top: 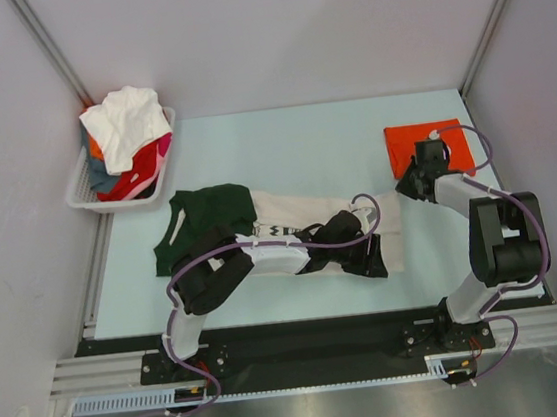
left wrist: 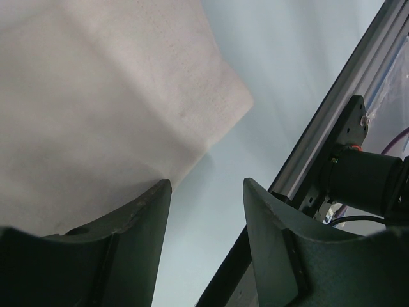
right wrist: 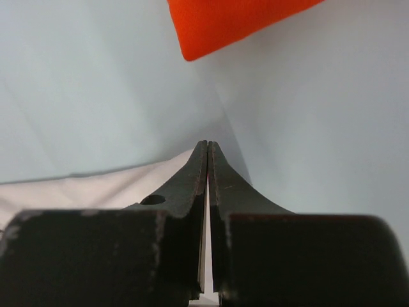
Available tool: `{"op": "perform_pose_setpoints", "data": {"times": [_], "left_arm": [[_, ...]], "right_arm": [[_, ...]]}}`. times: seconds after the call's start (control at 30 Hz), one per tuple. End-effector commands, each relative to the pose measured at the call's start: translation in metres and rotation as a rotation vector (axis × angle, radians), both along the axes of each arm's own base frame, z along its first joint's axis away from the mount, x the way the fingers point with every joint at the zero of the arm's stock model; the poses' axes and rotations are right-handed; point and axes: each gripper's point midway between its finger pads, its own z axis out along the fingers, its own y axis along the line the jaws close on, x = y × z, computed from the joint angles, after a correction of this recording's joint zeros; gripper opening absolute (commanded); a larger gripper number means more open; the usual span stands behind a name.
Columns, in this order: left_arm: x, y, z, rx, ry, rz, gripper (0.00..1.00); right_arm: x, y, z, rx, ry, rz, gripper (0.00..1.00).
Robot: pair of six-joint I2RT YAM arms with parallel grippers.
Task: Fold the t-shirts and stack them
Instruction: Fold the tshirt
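Observation:
A cream t-shirt with dark green shoulders [top: 289,212] lies spread across the near middle of the table, collar to the left. My left gripper [top: 373,256] hovers open over its near right hem corner; in the left wrist view the cream cloth [left wrist: 96,96] lies just left of the open, empty gripper [left wrist: 206,185]. My right gripper [top: 404,189] is at the shirt's far right corner, shut [right wrist: 208,144] with cream cloth [right wrist: 96,188] pinched between its fingers. A folded orange-red t-shirt [top: 407,143] lies at the back right and shows beyond the right fingers [right wrist: 236,19].
A white slotted basket [top: 81,196] at the back left holds a heap of white [top: 128,120], red and pink shirts. The aluminium rail [left wrist: 332,121] of the table's near edge runs close by the left gripper. Grey walls enclose the table.

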Motion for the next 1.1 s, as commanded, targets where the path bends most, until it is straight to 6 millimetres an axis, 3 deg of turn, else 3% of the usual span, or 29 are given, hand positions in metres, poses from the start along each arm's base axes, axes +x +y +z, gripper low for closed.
{"op": "perform_pose_setpoints", "data": {"times": [0.0,0.4,0.73,0.97,1.07], "left_arm": [[-0.035,0.044,-0.072,0.255,0.112,-0.021,0.57],[-0.039,0.043,-0.078,0.257,0.126,-0.028,0.57],[-0.04,0.04,-0.079,0.253,0.129,-0.032,0.57],[-0.043,0.039,-0.077,0.252,0.128,-0.037,0.57],[-0.043,0.037,-0.074,0.245,0.126,-0.04,0.57]], "right_arm": [[0.021,-0.016,0.012,-0.012,-0.046,-0.05,0.0],[0.031,-0.016,0.014,0.026,-0.07,-0.049,0.0],[0.034,-0.008,0.052,0.052,-0.139,-0.015,0.0],[0.035,-0.017,0.029,0.037,-0.093,-0.045,0.0],[0.038,-0.02,0.014,0.048,-0.067,-0.055,0.06]]}}
